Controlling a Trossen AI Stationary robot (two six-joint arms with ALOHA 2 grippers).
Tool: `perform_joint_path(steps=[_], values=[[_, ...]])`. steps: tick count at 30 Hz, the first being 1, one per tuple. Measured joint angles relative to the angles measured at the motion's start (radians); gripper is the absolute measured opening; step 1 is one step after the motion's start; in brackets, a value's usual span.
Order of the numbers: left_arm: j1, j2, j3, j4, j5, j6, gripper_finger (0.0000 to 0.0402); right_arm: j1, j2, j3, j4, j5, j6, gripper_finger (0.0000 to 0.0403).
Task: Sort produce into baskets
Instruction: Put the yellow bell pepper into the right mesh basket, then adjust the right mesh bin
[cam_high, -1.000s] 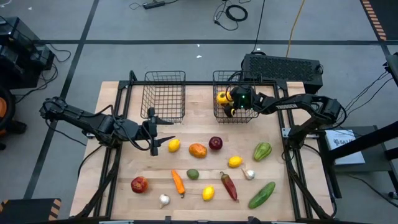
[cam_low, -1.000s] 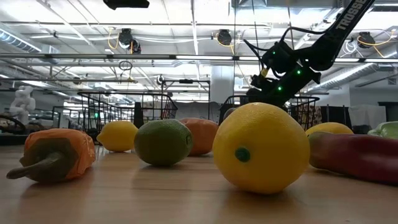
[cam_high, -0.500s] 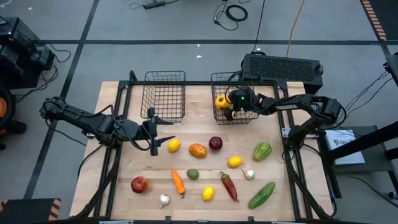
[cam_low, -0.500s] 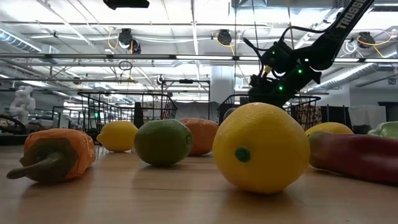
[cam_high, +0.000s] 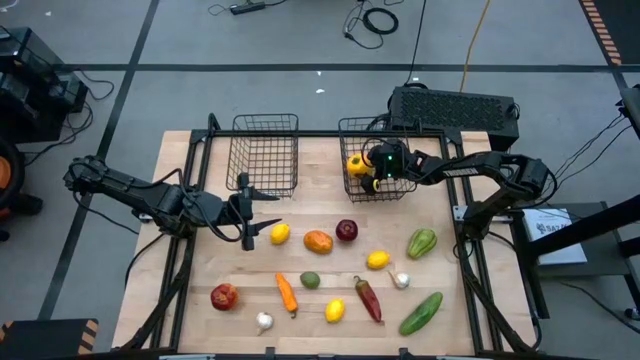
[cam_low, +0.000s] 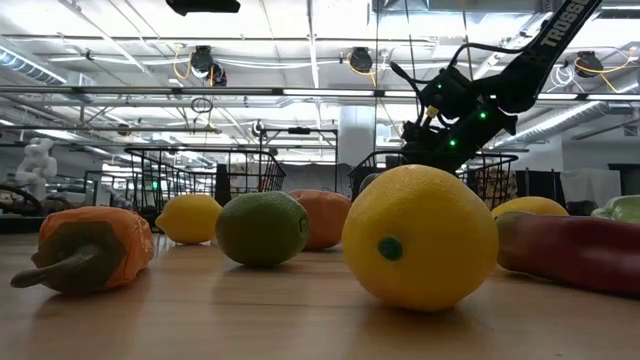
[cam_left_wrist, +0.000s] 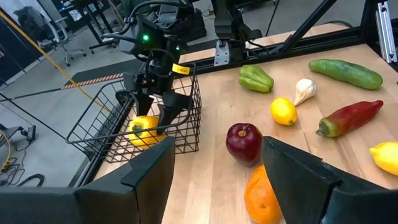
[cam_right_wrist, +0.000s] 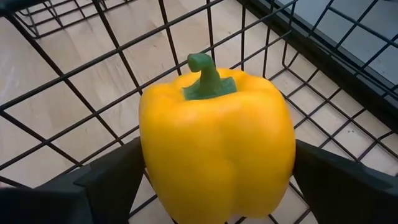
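Right gripper (cam_high: 366, 172): upper centre-right of the high view, inside the right basket (cam_high: 378, 128), fingers spread wide on either side of the yellow pepper (cam_high: 356, 163). In the right wrist view the pepper (cam_right_wrist: 216, 143) sits stem up on the basket's mesh floor, a dark finger (cam_right_wrist: 106, 177) off each flank. The left wrist view shows the same gripper (cam_left_wrist: 157, 115) poised over the pepper (cam_left_wrist: 145, 127) in that basket (cam_left_wrist: 93, 138).

Left gripper (cam_high: 246, 213): centre-left of the high view, over the surface (cam_high: 180, 260) below the left basket (cam_high: 265, 152), fingers partly open and holding nothing, just left of a lemon (cam_high: 280, 234).

Left basket: upper centre of the high view, no produce visible inside.

Loose produce on the surface, high view:
- Middle row: lemon, orange fruit (cam_high: 318, 241), dark red apple (cam_high: 346, 230), green pepper (cam_high: 421, 242) to the right.
- Below it: second lemon (cam_high: 377, 260), garlic bulb (cam_high: 400, 280), lime (cam_high: 310, 280), orange chilli, red chilli (cam_high: 367, 298).
- Bottom row: red apple (cam_high: 224, 296), second garlic bulb (cam_high: 264, 322), third lemon (cam_high: 335, 311), cucumber (cam_high: 421, 312) at lower right.

Low view: a lemon (cam_low: 420, 237) fills the centre foreground, with a lime (cam_low: 263, 228) to its left.
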Motion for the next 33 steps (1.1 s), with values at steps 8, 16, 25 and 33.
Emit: perform_joint_path(steps=[8, 16, 25, 33], values=[[0.0, 0.0, 0.0, 0.0, 0.0, 0.0, 0.0246, -0.001, 0.0, 0.006, 0.028, 0.003, -0.006, 0.0391], [0.0, 0.0, 0.0, -0.001, 0.0, 0.0, 0.0246, -0.001, -0.057, 0.091, -0.134, 0.009, -0.022, 0.0391], [0.0, 0.0, 0.0, -0.013, -0.004, 0.0, 0.0246, 0.053, -0.287, 0.19, -0.512, 0.004, -0.028, 0.0382], [0.0, 0.0, 0.0, -0.032, -0.006, 0.0, 0.0246, 0.259, -0.487, 0.188, -0.889, -0.101, 0.042, 0.0373]])
